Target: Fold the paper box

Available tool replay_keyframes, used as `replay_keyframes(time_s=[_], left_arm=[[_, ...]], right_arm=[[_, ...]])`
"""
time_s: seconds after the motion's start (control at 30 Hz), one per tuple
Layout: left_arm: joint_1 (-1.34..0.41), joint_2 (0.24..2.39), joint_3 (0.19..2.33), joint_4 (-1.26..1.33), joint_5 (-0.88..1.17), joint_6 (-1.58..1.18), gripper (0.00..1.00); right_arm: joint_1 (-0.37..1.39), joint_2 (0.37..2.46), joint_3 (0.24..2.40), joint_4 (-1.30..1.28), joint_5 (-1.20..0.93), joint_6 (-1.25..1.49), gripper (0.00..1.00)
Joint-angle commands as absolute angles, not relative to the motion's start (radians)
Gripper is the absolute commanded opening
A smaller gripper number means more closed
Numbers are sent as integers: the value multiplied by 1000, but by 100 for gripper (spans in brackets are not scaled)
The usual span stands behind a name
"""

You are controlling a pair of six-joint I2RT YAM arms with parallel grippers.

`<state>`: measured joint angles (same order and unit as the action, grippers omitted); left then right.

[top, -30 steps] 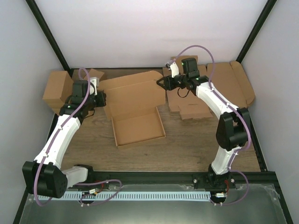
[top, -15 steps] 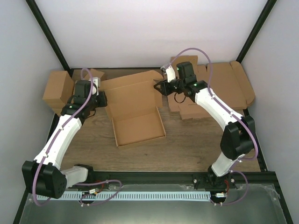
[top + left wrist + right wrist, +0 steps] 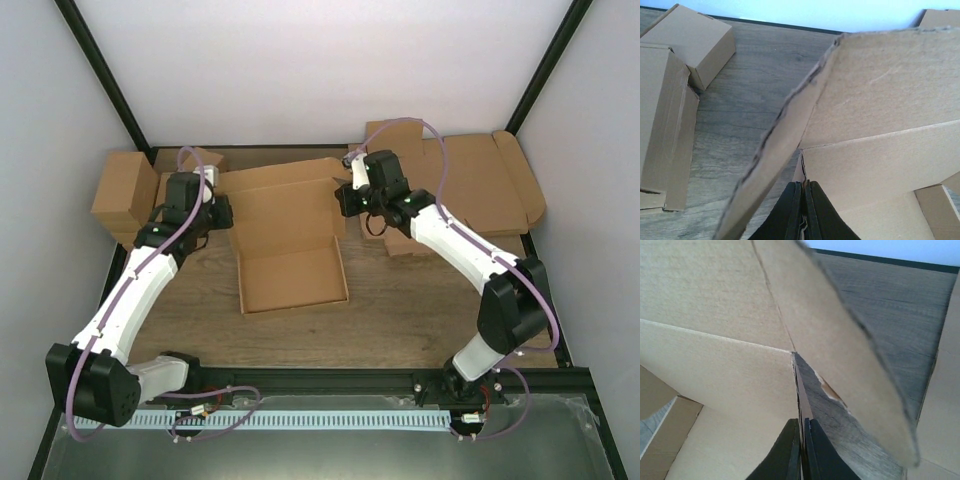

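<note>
The left hand (image 3: 803,195) pinches the paper box (image 3: 292,270) at the fold just ahead of its fingertips. The right hand (image 3: 801,432) pinches the opposite corner the same way. The box lies between the two hands on the surface (image 3: 400,310). Both grips catch only thin edges, so uneven pulling could tear a crease or let a flap slip free.

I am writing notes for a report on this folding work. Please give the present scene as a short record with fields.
object: paper box, mid-table, front tray formed, rear panel open
left gripper: shut on the left rear edge of the paper box
right gripper: shut on the right rear edge of the paper box
left side: smaller cartons, folded
right side: flat cardboard sheet
surface: wooden table
</note>
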<state>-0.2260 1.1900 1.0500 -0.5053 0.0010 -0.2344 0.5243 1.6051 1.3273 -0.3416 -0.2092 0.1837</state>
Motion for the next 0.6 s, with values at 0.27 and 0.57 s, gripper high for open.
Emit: replay_keyframes(time_s=[0.27,0.57], left_arm=[[-268,1192,1011,-287,-11,-358,4],[-281,1220,939,-90,-22,-424,4]], right_arm=[[621,1490,1222,-52,59,384,1],[657,1547,1192,91,243,460,1]])
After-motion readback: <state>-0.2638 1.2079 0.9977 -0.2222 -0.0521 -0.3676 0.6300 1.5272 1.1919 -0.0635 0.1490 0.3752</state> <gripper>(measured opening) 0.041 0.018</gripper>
